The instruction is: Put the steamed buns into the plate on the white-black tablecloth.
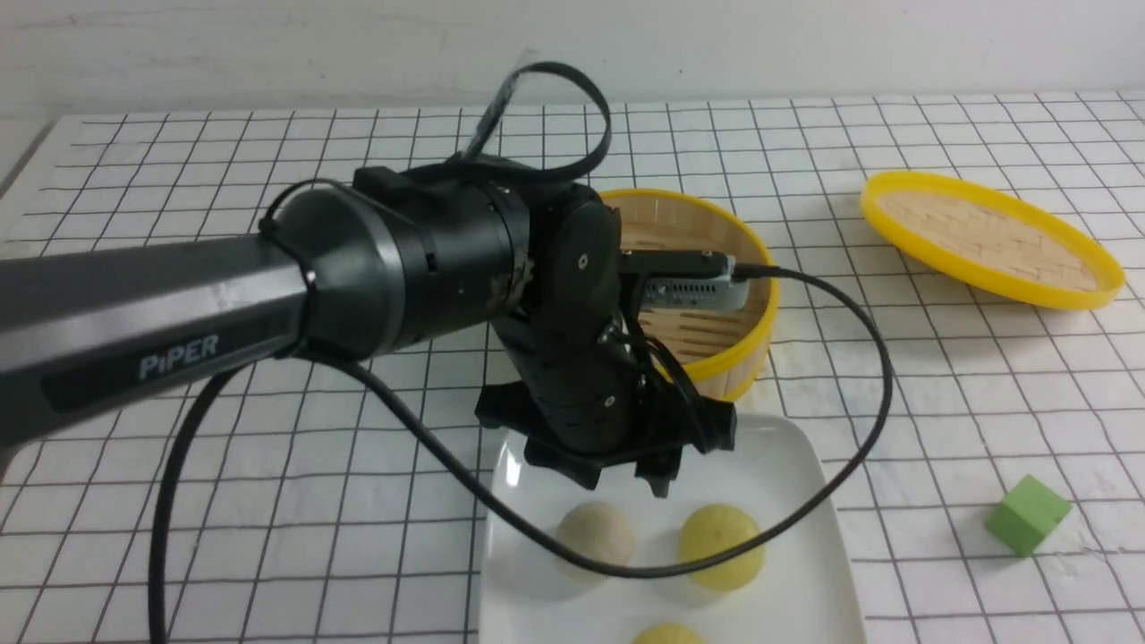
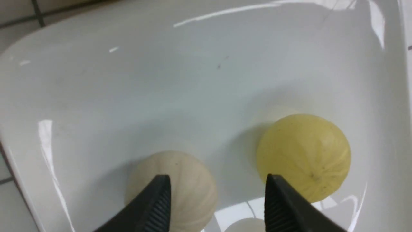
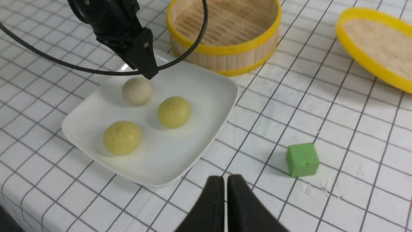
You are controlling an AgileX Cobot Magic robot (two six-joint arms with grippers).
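Left gripper (image 1: pixel 623 483): hanging just above the plate (image 1: pixel 792 501) with jaws spread wide, gripping nothing.
Right gripper (image 3: pixel 225 180): sitting over the white-black tablecloth (image 1: pixel 268 501) with fingers pressed together, empty.
Steamed buns: all three are lying in the plate, the cream bun (image 1: pixel 595 534) under the open jaws, one yellow bun (image 1: pixel 720 546) beside it, another yellow bun (image 3: pixel 121 137) nearer the plate's edge.
Steamer (image 1: pixel 716 259): showing bare slats, so the moving looks still to come.
Risk, fingers: one fingertip (image 2: pixel 162 183) is hovering close over the cream bun; a sideways pull-out is likely knocking it into its neighbour.
Risk, cable (image 1: pixel 877 358): the loop is crossing in front of the plate in the front view; if it is sagging low, a retreat could be sweeping a bun over the rim.
Risk, rolling: round buns on glossy glaze are probably rolling at the slightest touch.
Safer exit: lifting straight up first.
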